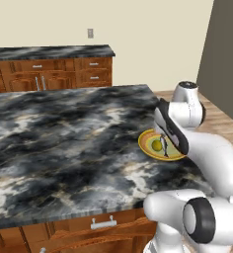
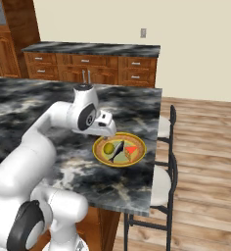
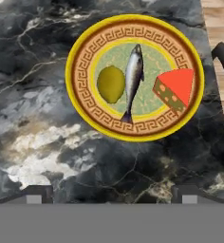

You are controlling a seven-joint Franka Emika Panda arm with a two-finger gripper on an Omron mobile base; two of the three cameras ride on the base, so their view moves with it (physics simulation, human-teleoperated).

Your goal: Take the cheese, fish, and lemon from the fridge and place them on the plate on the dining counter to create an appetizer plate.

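1. On the counter (image 2: 49, 103) of black, grey and white marbled stone lies the plate (image 3: 81, 57), near the edge where the stools (image 2: 162, 184) stand.
2. The plate is round, with a yellow outer ring, an orange patterned ring and a pale green centre.
3. Three things lie on the plate: the lemon (image 3: 110, 84), the fish (image 3: 133, 78) in the middle, and the cheese (image 3: 176, 87) on the other side of the fish.
4. The fish lies flat and lengthwise between the lemon and the cheese; it is just beside the lemon, maybe touching it.
5. The cheese reaches over the orange ring toward the rim.
6. The gripper (image 3: 112, 192) hangs above the counter beside the plate, its two dark fingers (image 3: 34, 193) wide apart and holding nothing.
7. In the right base view the white hand is over the far left rim of the plate.
8. Under the stone top are brown wood cabinets (image 1: 103, 230) with a silver handle.
9. Behind stands a second counter (image 2: 93, 48) of the same stone, narrower, over drawered wood cabinets.
10. The wall (image 2: 186, 29) is plain cream with a small grey outlet (image 2: 143, 33).
11. The floor (image 2: 205, 147) is of light wooden boards.
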